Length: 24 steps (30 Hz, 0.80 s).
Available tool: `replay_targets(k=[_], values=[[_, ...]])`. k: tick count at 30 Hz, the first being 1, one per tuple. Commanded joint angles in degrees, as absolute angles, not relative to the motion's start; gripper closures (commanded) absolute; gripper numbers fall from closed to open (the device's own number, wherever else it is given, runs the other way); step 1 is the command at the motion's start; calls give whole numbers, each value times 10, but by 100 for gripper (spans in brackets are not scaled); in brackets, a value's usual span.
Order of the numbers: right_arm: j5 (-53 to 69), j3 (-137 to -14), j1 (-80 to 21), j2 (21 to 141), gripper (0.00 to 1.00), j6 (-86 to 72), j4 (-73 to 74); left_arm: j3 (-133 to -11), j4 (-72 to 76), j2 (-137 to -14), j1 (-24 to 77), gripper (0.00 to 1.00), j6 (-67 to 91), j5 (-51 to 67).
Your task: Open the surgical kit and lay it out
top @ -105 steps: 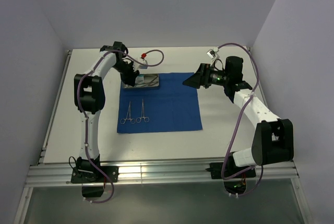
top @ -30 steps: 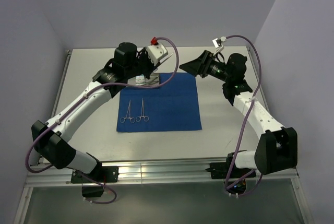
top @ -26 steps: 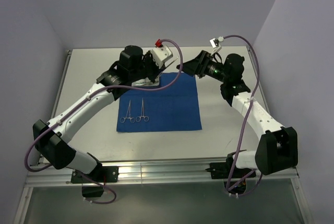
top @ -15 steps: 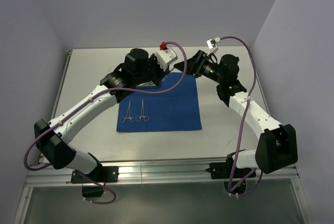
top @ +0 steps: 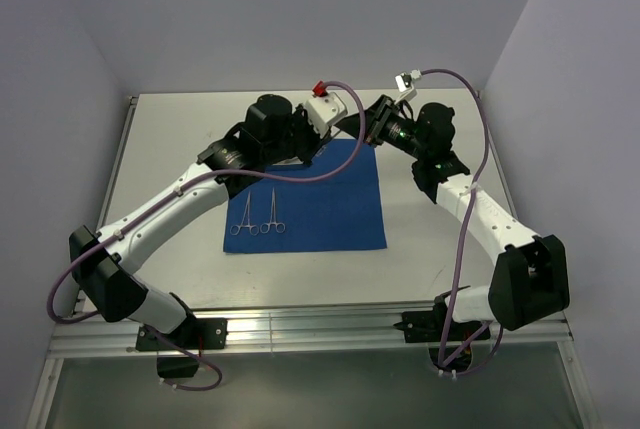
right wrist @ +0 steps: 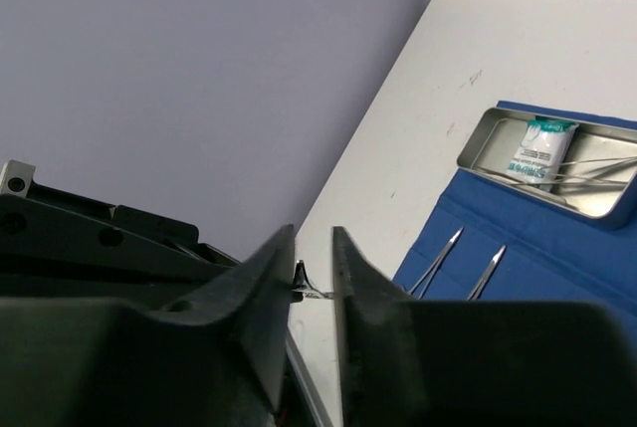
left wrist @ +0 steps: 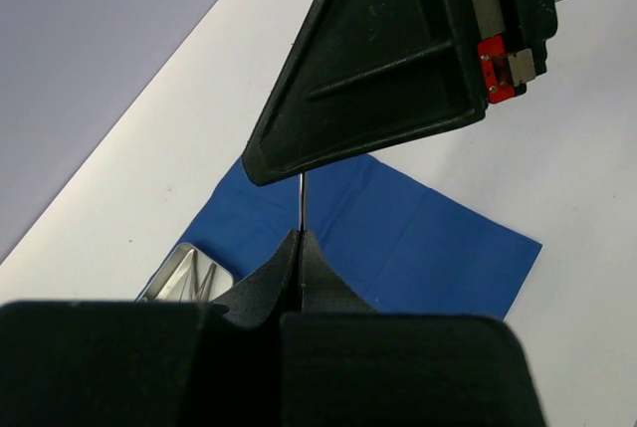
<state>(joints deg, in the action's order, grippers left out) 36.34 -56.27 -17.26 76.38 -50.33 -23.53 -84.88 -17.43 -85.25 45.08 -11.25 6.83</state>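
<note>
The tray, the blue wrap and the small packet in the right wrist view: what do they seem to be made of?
Tray: probably steel, grey with a soft sheen on its walls. Wrap: matte blue cloth, it seems, with fold creases. Packet: white-green, flat and printed, perhaps paper or plastic film; too small to tell.

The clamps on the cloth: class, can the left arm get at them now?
Probably not yet. The clamps lie uncovered on the cloth, but the left gripper is shut on a slim instrument, which the right gripper straddles.
</note>
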Motion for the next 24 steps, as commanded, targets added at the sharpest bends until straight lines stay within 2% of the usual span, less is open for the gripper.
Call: replay_targets(k=[1,2,3,5,7,8,10,11,14,15,16,18,19,22,24], values=[[364,-587,-177,772,77,-511,-272,-858,-157,-849,457,100,-103,55],[364,-586,-177,772,89,-510,-271,-857,-155,-849,457,100,-102,53],[364,-585,-177,771,95,-509,-272,-856,-153,-848,457,100,-102,53],[370,-584,-178,771,100,-507,-274,-855,-154,-847,457,100,-100,54],[376,-581,-175,769,100,-503,-280,-858,-159,-846,457,98,-97,61],[384,-579,-174,768,100,-501,-284,-859,-163,-846,456,88,-86,65],[394,-573,-165,767,100,-499,-292,-860,-173,-839,449,75,-77,81],[410,-571,-161,766,100,-501,-298,-859,-177,-833,444,60,-62,93],[453,-556,-142,764,100,-512,-341,-833,-165,-796,401,41,-10,185],[467,-548,-139,763,100,-513,-354,-823,-151,-783,383,39,9,213],[482,-541,-135,762,100,-514,-371,-814,-132,-763,348,38,31,290],[536,-530,-131,755,100,-501,-414,-805,-127,-755,309,46,72,380],[549,-525,-131,749,100,-490,-420,-804,-119,-754,276,49,100,471],[596,-504,-131,737,100,-510,-476,-802,-127,-763,256,52,136,595],[608,-491,-132,730,100,-519,-503,-790,-125,-762,258,51,150,628]])
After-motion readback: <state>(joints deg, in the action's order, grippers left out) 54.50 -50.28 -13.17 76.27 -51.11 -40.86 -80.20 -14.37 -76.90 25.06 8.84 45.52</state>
